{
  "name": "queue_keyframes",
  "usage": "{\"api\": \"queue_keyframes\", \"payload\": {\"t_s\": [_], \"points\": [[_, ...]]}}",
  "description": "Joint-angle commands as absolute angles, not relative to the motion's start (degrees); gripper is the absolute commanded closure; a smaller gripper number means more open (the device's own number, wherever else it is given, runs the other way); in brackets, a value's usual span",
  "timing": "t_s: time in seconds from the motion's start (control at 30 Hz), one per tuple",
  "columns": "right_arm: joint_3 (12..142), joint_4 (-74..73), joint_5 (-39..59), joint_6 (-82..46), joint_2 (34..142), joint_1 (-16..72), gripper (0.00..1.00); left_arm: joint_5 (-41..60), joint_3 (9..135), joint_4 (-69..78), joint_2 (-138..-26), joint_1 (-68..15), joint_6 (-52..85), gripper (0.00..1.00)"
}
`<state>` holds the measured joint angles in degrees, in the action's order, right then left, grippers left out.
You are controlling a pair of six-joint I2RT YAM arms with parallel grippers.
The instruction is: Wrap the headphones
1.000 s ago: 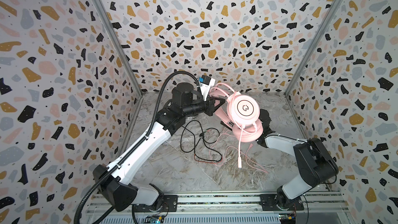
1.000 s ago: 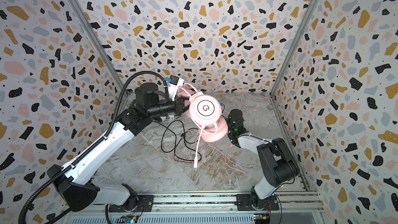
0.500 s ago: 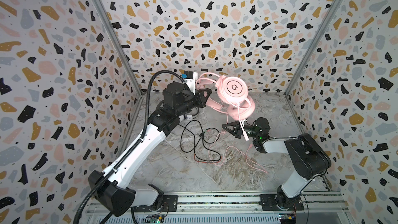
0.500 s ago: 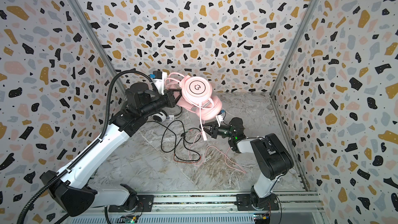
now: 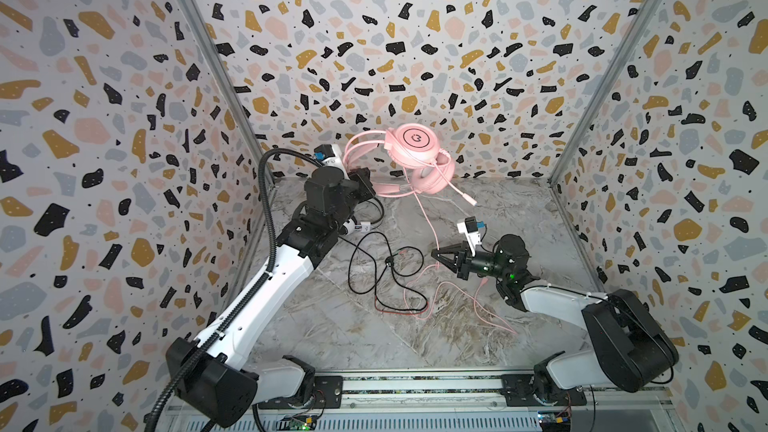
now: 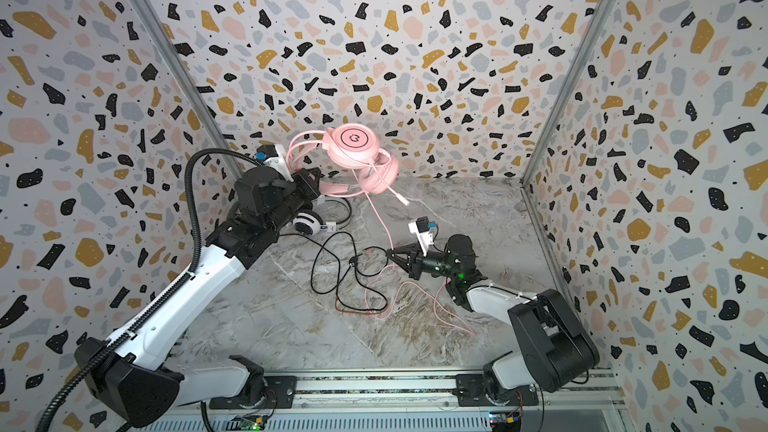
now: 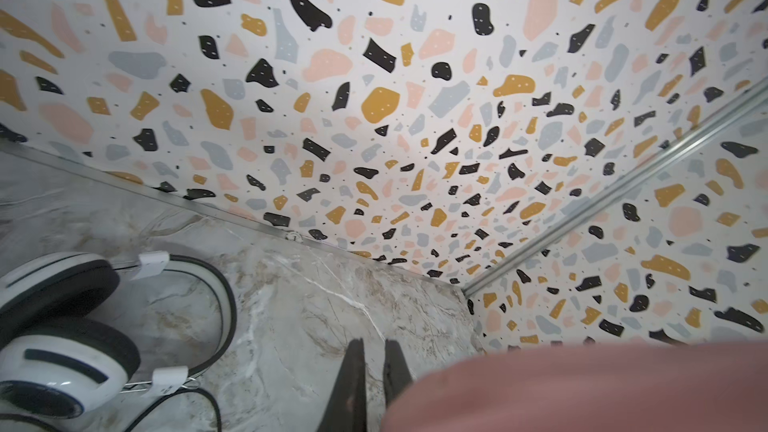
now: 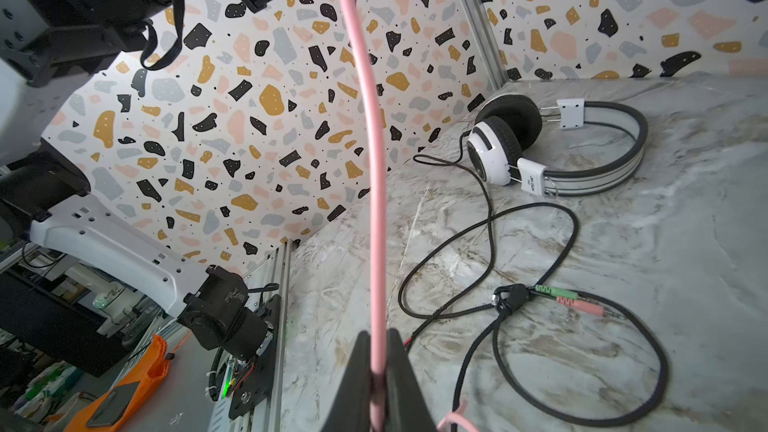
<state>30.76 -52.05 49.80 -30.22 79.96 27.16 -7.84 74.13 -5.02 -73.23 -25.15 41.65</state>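
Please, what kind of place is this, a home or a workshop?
Probably a lab robot cell, not a home: a left arm and a right arm stand on a metal rail, speckled walls box in a marble-look tabletop, and the right wrist view shows workshop clutter beyond the rail.

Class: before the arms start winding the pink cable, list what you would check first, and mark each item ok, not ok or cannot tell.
1. Hold: left gripper shut on pink headset, ok.
2. Clearance: pink headset hangs above the table, ok.
3. Cable grip: right gripper shut on pink cable, ok.
4. Tangle: pink cable crosses black cable on the table, not ok.
5. Bystander: white headset lies apart, near the left arm, ok.
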Motion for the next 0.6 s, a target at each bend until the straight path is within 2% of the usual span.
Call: {"api": "queue_keyframes", "payload": {"t_s": [0.0,0.3,0.57], "points": [[30.82,-42.14,46.2,-24.25,75.36,28.59,0.9,-15.76,75.1,1.98,-71.02,-24.68,44.94,1.0],[32.16,-31.61,42.45,-19.74,69.97,35.47,0.9,-26.45,73.35,1.92,-72.15,-24.05,43.2,1.0],[35.71,-20.98,38.59,-16.31,63.09,36.5,0.92,-33.78,70.96,1.29,-74.25,-24.07,38.23,1.0]]}}
